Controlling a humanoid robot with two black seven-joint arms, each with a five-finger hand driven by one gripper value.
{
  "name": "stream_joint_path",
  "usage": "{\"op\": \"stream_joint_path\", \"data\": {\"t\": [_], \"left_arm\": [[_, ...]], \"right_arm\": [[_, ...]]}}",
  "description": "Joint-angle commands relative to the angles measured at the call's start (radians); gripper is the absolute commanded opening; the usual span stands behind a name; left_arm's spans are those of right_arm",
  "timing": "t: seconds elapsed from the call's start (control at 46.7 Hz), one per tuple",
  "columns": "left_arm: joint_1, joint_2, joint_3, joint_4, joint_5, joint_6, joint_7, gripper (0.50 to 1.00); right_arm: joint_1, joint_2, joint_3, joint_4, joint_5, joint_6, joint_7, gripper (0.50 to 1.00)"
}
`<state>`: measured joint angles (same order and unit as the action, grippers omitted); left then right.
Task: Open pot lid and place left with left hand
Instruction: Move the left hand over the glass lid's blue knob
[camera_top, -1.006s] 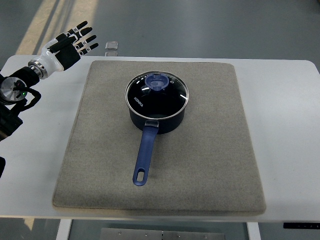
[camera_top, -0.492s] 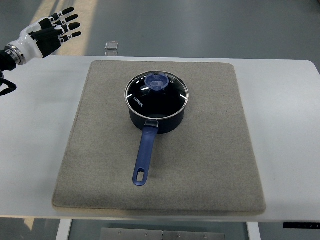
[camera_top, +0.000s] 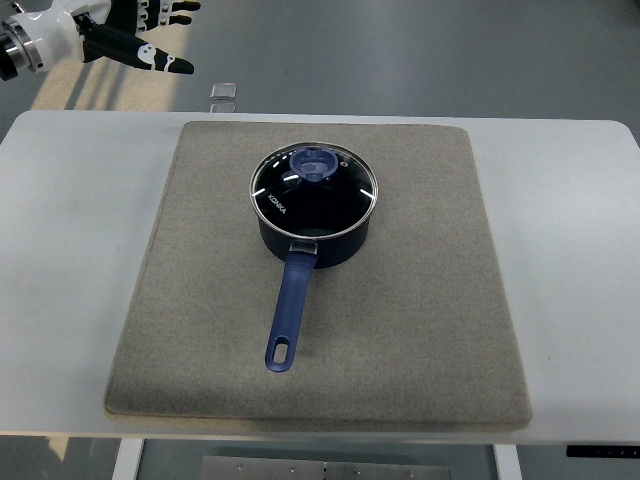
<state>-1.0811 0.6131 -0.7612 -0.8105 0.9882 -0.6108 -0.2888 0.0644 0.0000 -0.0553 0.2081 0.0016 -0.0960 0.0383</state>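
From the top view, a dark blue pot (camera_top: 315, 215) sits on a grey mat (camera_top: 420, 300) that covers most of the white desk (camera_top: 570, 230), placed a little toward the far side of the mat and slightly left of its middle. The glass lid (camera_top: 314, 186) rests closed on the pot, its metal rim matching the pot's edge, and a blue knob (camera_top: 316, 163) stands on the lid toward the far side. The pot's long blue handle (camera_top: 288, 318) runs toward the near edge of the mat, angled slightly left, with a hanging hole at its end. The left hand (camera_top: 125, 38) shows in the far left corner, past the desk's far edge and well apart from the pot; its fingers (camera_top: 160, 61) are spread and extended toward the right, holding nothing, and part of the hand is cut off by the top edge. A small clear object (camera_top: 225, 95) lies at the far edge of the desk, just beyond the mat.
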Motion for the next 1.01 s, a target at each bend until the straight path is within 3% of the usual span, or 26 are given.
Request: {"op": "stream_joint_path", "data": {"t": [0.0, 0.342, 0.663, 0.835, 0.984], "left_arm": [[-0.028, 0.000, 0.005, -0.041, 0.092, 0.000, 0.000, 0.994], [-0.200, -0.003, 0.240, -0.096, 0.211, 0.000, -0.006, 0.984], [-0.197, -0.004, 0.281, -0.279, 0.461, 0.000, -0.006, 0.981], [-0.206, -0.013, 0.345, -0.308, 0.527, 0.057, -0.007, 0.981], [-0.221, -0.042, 0.382, -0.320, 0.624, 0.060, -0.007, 0.981]], "right_arm": [[0.000, 0.000, 0.000, 0.001, 0.000, -0.001, 0.000, 0.915], [0.000, 0.000, 0.002, 0.001, 0.000, 0.001, 0.000, 0.915], [0.000, 0.000, 0.002, 0.001, 0.000, 0.001, 0.000, 0.915], [0.000, 0.000, 0.000, -0.001, 0.000, 0.001, 0.000, 0.915], [0.000, 0.000, 0.000, 0.001, 0.000, 0.001, 0.000, 0.915]]}}
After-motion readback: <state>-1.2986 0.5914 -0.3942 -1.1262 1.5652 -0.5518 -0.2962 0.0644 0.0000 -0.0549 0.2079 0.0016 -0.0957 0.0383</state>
